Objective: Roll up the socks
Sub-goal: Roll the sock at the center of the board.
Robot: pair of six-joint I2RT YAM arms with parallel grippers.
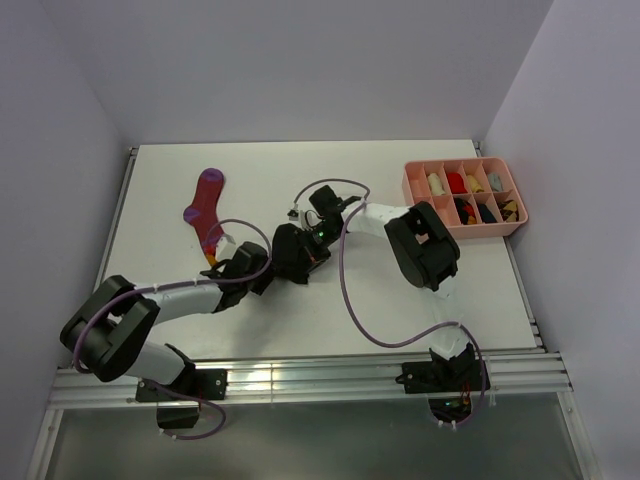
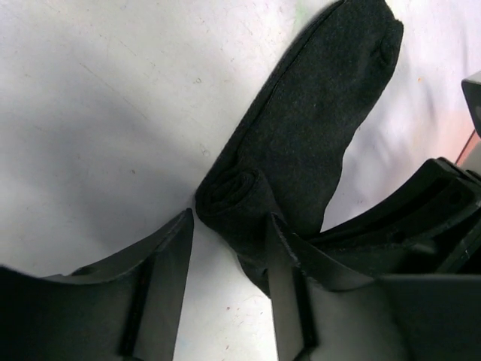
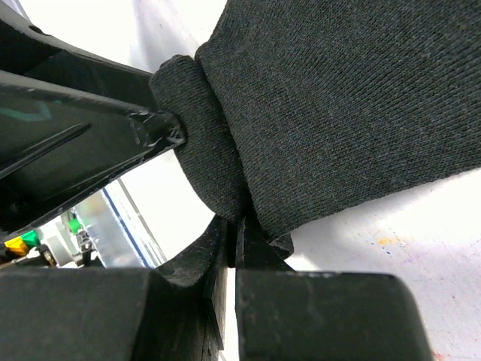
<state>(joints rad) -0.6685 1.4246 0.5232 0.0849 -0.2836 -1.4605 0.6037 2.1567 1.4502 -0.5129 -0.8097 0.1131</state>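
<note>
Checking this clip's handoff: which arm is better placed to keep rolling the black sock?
Probably the left. Its tool is open, with the started roll of the black sock between its fingers. The right tool is shut on the sock's edge beside the roll, so it looks better placed to anchor the fabric.

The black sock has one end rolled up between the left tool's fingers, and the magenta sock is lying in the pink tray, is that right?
Not quite. The black sock is rolled at one end between the left tool fingers, but the magenta sock lies flat on the table, far from the pink tray. The top external view shows this.
</note>
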